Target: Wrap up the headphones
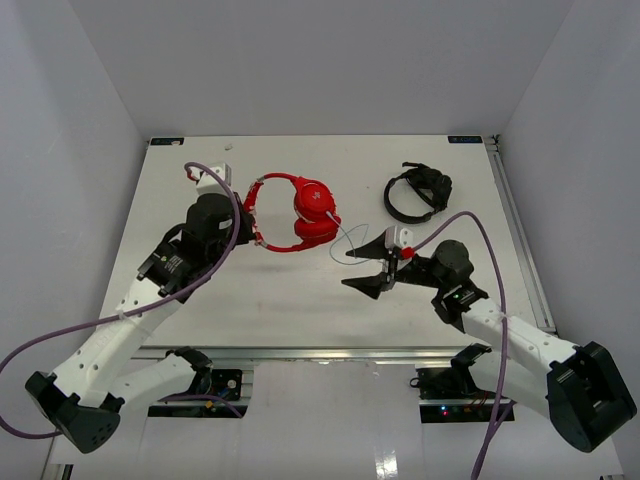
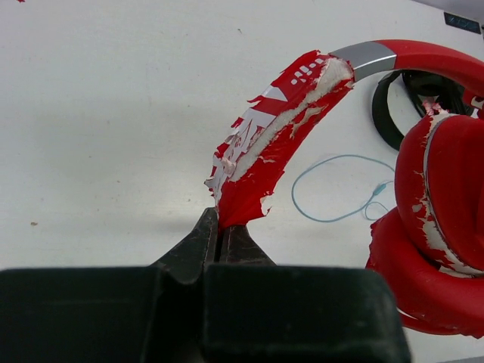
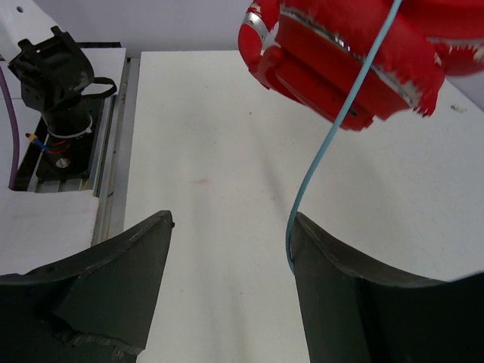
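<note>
The red headphones are held up over mid-table, earcups folded together, headband to the left. My left gripper is shut on the worn, peeling red padding of the headband, pinched at the fingertips. The thin pale blue cable runs from the earcups in a loop in the air. My right gripper is open just right of the earcups. In the right wrist view the cable hangs down and touches the inner face of the right finger; nothing is between the jaws.
Black headphones lie at the back right, also visible behind the red headband. The table's metal side rail and a black arm mount show at the left of the right wrist view.
</note>
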